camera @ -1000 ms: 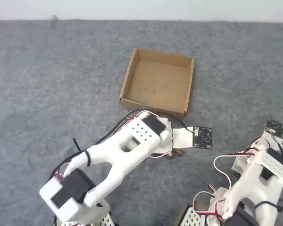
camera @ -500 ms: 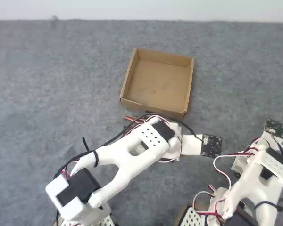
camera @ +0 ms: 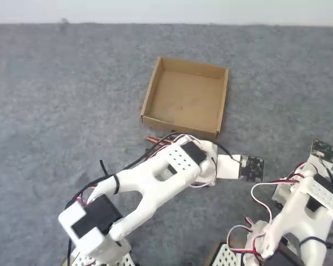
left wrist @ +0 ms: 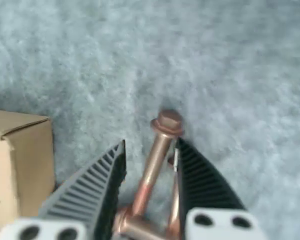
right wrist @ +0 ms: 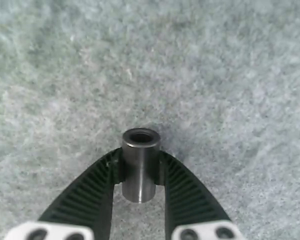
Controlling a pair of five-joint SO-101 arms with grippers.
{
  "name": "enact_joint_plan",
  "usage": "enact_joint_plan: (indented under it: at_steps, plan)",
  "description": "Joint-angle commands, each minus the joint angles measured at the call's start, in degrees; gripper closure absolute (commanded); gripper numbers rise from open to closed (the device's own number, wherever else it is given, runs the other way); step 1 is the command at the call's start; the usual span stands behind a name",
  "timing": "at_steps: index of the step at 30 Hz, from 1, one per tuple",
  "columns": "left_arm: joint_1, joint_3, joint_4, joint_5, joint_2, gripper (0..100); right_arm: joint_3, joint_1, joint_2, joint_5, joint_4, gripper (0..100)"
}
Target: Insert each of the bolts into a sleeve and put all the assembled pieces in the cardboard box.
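Note:
In the left wrist view a copper bolt (left wrist: 160, 150) lies slanted on the grey carpet between the fingers of my left gripper (left wrist: 149, 146). The jaws are open, with a gap beside the shaft. More copper pieces (left wrist: 135, 225) show close to the gripper's base. The left arm (camera: 155, 177) stretches to just in front of the cardboard box (camera: 150, 102), and copper bolt ends (camera: 153, 140) peek out beside it. My right gripper (right wrist: 139, 155) is shut on an upright dark steel sleeve (right wrist: 140, 165), low over the carpet. The right arm (camera: 305, 210) stands at the near right.
A corner of the box (left wrist: 20, 150) stands close beside the left gripper. The box's bare floor (camera: 186, 100) holds nothing. Grey carpet (camera: 61, 100) covers the table, with open room to the left and right of the box.
The left arm has swung to the right and a little farther out along the front of the box. The right arm has not moved.

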Motion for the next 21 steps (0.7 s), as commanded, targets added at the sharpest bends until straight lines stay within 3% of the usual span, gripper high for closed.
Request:
enact_joint_plan:
  at_steps: [1,21]
  plan:
    - [0.00,-3.91,-1.23,1.76,3.34,85,-0.26,-0.75,-2.24,1.32,-0.75,99.2]
    - [-2.46,-10.07,8.53,1.32,9.14,85,-0.26,-0.75,-2.24,1.32,-0.75,99.2]
